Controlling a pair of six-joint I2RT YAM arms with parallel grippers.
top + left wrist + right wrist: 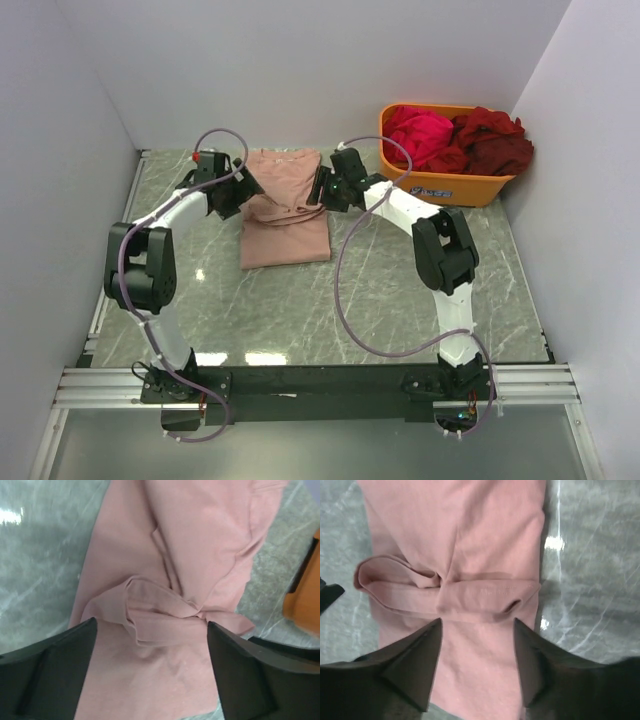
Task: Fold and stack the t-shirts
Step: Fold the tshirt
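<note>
A salmon-pink t-shirt (285, 225) lies partly folded on the marble table, a rumpled fold across its middle. My left gripper (246, 186) hovers at its left edge and my right gripper (322, 188) at its right edge. In the left wrist view the left gripper (152, 622) stands open over the pink t-shirt (200, 530), nothing between its fingers. The right gripper (478, 620) is open too, above the folded band of the pink t-shirt (470, 530). A magenta t-shirt (420, 133) and a dark red t-shirt (495, 142) lie bunched in the tub.
An orange plastic tub (450, 187) stands at the back right, its corner (302, 600) showing in the left wrist view. White walls close in the table on three sides. Cables loop from both arms.
</note>
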